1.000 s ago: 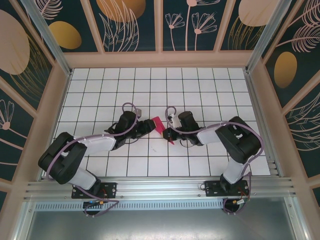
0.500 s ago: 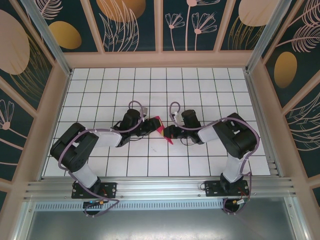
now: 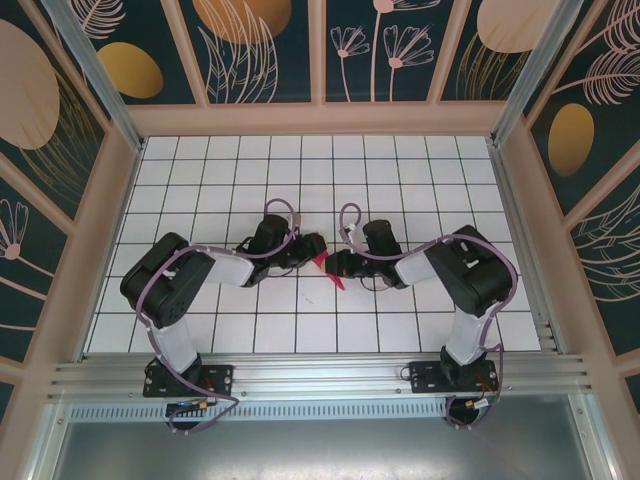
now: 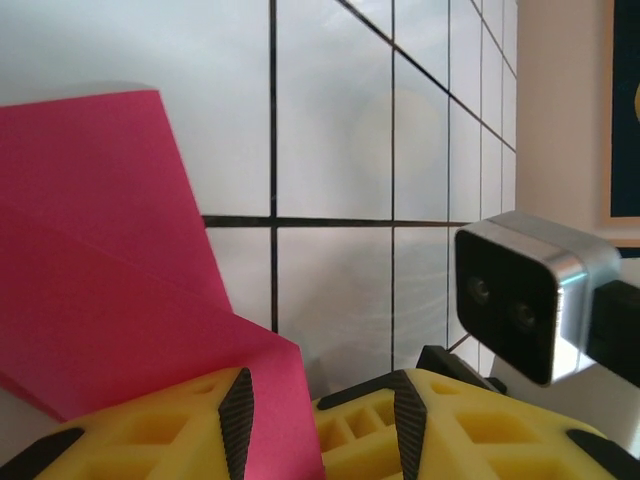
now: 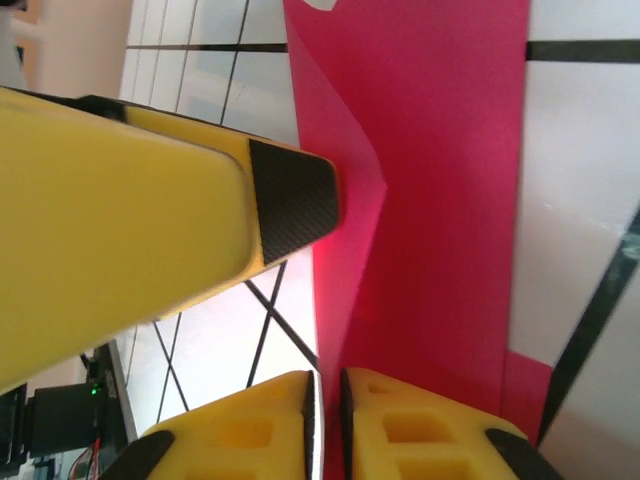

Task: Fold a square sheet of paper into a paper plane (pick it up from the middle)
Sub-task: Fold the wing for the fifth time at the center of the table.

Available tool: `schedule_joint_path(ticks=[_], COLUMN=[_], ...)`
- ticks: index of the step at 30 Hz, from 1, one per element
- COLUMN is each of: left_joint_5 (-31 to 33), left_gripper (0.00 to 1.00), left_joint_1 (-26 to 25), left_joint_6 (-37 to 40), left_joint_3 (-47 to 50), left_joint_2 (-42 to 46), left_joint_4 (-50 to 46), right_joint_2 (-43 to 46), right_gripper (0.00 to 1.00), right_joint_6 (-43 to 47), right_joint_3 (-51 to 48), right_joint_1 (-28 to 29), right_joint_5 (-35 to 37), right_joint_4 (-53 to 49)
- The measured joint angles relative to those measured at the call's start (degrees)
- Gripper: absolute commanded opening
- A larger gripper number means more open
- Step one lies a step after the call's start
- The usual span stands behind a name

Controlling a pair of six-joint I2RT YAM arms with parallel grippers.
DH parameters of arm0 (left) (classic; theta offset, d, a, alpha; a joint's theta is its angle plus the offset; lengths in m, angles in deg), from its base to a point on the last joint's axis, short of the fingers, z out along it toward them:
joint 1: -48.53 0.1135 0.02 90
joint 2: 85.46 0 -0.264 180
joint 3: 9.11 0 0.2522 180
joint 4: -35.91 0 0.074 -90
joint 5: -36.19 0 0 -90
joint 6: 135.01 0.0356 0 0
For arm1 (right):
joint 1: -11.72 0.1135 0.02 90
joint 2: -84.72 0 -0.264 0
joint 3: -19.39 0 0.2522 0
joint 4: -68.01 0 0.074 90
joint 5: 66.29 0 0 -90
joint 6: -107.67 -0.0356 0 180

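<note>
The pink paper (image 3: 321, 263) stands just above the middle of the tiled table (image 3: 300, 170), its point aimed at the table's near edge. A second ago a broader flap of it faced upward; now only a sliver shows from above.

The left gripper (image 3: 308, 248) sits just left of the table's middle. It has closed in on that spot, and its arm's elbow has swung in from the table's left edge. Its fingers (image 4: 237, 420) are partly apart, with a creased fold of the paper (image 4: 110, 250) lying in the gap.

The right gripper (image 3: 333, 266), just right of the table's middle, has barely shifted. In its wrist view the fingers (image 5: 250, 435) leave a narrow slit, and the paper's (image 5: 450, 180) crease runs into it. Whether they pinch it, I cannot tell.
</note>
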Motion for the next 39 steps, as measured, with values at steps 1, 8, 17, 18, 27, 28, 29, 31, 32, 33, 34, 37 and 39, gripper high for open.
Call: schedule_joint_path(ticks=[1,8,17,18,27,28,29,31,32,33,34,37,39], left_joint_5=[0.07,0.11,0.13,0.11,0.13,0.11,0.11,0.11,0.11,0.11,0.11,0.11,0.09], left_gripper=[0.44,0.43,0.42,0.42,0.41,0.41,0.41,0.40,0.40,0.40,0.40,0.40,0.39], left_joint_1=[0.00,0.00,0.00,0.00,0.00,0.00,0.00,0.00,0.00,0.00,0.00,0.00,0.00], left_joint_6=[0.02,0.66,1.09,1.11,1.46,1.49,1.51,1.51,1.51,1.51,1.51,1.51,1.51], left_joint_3=[-0.31,-1.95,-2.54,-2.64,-3.41,-3.41,-3.41,-3.41,-3.41,-3.41,-3.41,-3.48,-3.58], left_joint_2=[-0.04,-0.85,-1.53,-1.60,-2.14,-2.14,-2.14,-2.14,-2.16,-2.19,-2.23,-2.38,-2.43], left_joint_4=[-0.02,-0.85,-2.64,-2.71,-3.50,-3.52,-3.52,-3.54,-3.54,-3.54,-3.54,-3.61,-3.76], right_joint_2=[0.63,6.38,6.80,6.80,9.40,9.44,9.49,9.68,9.77,9.79,9.79,10.19,10.49], right_gripper=[0.22,0.25,0.25,0.25,0.39,0.39,0.40,0.40,0.40,0.40,0.40,0.39,0.37], right_joint_6=[0.22,4.35,8.50,8.66,11.13,11.54,12.04,13.51,14.47,15.26,16.13,18.25,19.41], right_joint_3=[0.00,-0.37,-0.37,-0.37,-1.51,-1.51,-1.51,-1.49,-1.49,-1.49,-1.49,-1.49,-1.49], right_joint_1=[0.00,0.00,0.31,0.44,2.84,3.02,3.34,4.04,4.63,5.38,6.14,8.04,8.79], right_joint_5=[0.68,6.12,8.13,8.13,10.58,11.15,12.15,14.69,16.22,17.75,19.17,22.86,24.83], right_joint_4=[-0.74,-6.23,-12.00,-12.13,-12.17,-12.28,-12.59,-13.57,-14.14,-14.73,-15.15,-15.56,-15.65])
